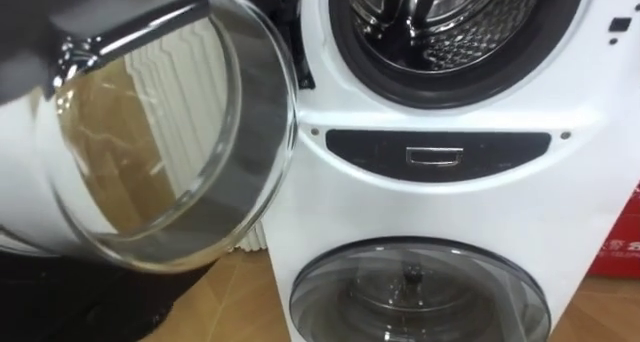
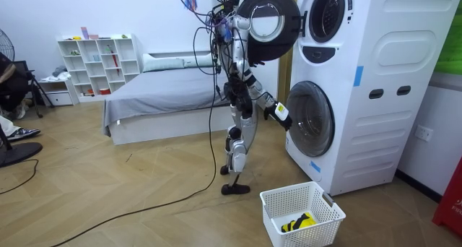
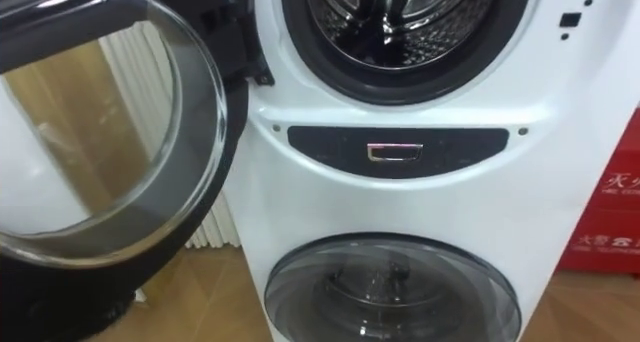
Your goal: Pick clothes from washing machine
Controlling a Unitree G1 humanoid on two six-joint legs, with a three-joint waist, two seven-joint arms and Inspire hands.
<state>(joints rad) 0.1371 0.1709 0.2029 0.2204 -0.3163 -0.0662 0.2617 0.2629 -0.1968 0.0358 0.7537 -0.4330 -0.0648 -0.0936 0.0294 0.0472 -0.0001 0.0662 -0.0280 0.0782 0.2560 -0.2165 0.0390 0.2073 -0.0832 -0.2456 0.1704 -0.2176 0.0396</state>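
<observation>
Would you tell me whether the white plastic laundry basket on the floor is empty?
No, the white plastic laundry basket holds a yellow-and-black item lying at its bottom.

I face the white washing machine (image 1: 450, 210) at close range. Its upper door (image 1: 150, 132) is swung open at my left, the glass bowl towards me, and is attached by a black hinge (image 1: 293, 42). Right of the hinge, the metal drum (image 1: 450, 12) lies open at the top. Below the drum, a dark panel (image 1: 360, 147) carries a chrome handle (image 1: 434, 157). Below the panel, the lower door (image 1: 420, 292) is closed. Wooden floor (image 1: 220, 302) shows at lower left and a red object (image 1: 620, 237) at far right.
</observation>
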